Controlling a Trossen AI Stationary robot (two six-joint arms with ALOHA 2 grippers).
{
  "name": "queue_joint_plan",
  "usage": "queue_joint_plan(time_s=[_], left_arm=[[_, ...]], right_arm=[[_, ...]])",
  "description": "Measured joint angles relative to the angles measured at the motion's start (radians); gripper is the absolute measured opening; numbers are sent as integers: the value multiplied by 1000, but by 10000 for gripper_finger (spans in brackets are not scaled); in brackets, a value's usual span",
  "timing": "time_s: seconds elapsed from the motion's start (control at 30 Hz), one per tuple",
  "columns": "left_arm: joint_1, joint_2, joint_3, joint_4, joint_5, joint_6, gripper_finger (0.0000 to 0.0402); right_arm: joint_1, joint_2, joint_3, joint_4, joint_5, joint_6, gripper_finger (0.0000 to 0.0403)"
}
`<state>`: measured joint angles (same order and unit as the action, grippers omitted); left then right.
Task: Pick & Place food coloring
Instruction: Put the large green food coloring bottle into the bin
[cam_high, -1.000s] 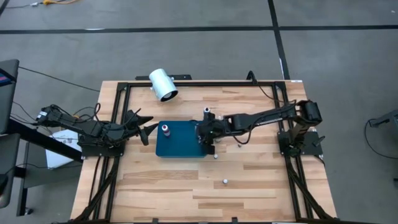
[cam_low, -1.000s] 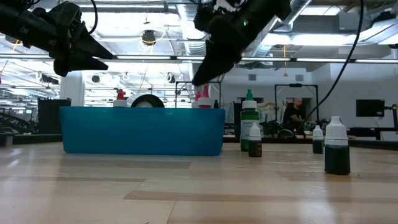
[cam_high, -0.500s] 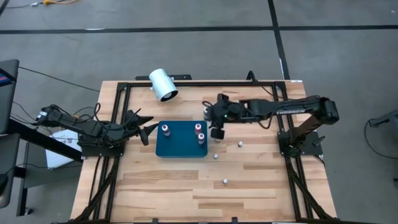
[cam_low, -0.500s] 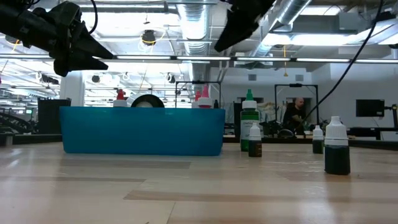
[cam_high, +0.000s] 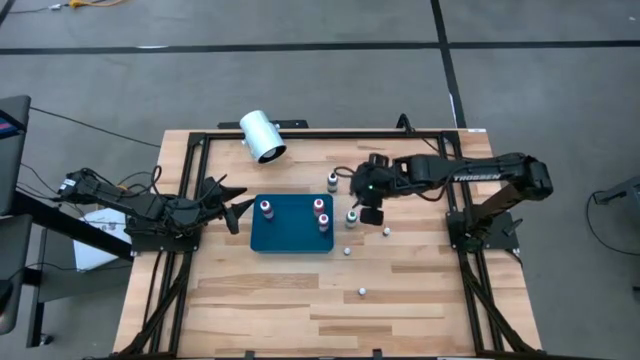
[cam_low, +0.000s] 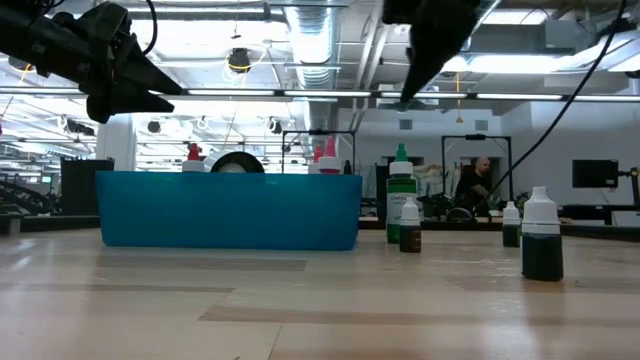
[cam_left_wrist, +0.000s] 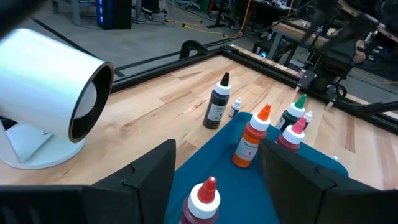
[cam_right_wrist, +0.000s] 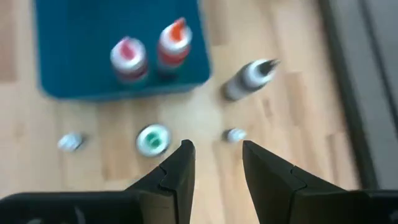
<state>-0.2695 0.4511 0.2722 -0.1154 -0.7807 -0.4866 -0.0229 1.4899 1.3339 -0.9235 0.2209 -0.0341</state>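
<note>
the right tool (cam_high: 366, 203) hangs above the worktop (cam_high: 270, 290) just off the right edge of the teal tray (cam_high: 292, 238), its two fingers (cam_right_wrist: 176, 171) standing apart with nothing between them; in the right wrist view bare wood shows through the gap

the food coloring is split between the tray and the bare wood. three bottles stand upright inside the tray: a red-topped bottle (cam_high: 266, 208) near its left end, and at its right end an orange-topped bottle (cam_high: 319, 206) with a pink-topped bottle (cam_high: 324, 221) just beside it. outside the tray, a dark bottle (cam_high: 332, 182) stands near its far right corner, and a green-topped bottle (cam_high: 352, 216) stands just beside the tray's right edge, almost under the right tool. four small white-capped bottles stand on the wood: one beside the dark bottle, one (cam_high: 386, 232) to the right of the green-topped bottle, one (cam_high: 347, 251) just off the tray's near right corner, and one (cam_high: 361, 292) well apart toward the near edge

the left tool (cam_high: 233, 201) waits off the tray's left end, raised clear of the wood, its fingers (cam_left_wrist: 152, 171) spread wide and holding nothing

a large white cylinder (cam_high: 263, 136) is held tilted on a stand at the far left of the worktop
</note>
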Motion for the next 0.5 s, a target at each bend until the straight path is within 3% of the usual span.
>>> queue_joint_plan(time_s=[0.17, 0.5], left_arm=[[0, 0, 0, 0, 0, 0, 220], [0, 0, 0, 0, 0, 0, 220]], right_arm=[[42, 0, 0, -43, -63, 0, 122], [95, 21, 0, -16, -71, -3, 125]])
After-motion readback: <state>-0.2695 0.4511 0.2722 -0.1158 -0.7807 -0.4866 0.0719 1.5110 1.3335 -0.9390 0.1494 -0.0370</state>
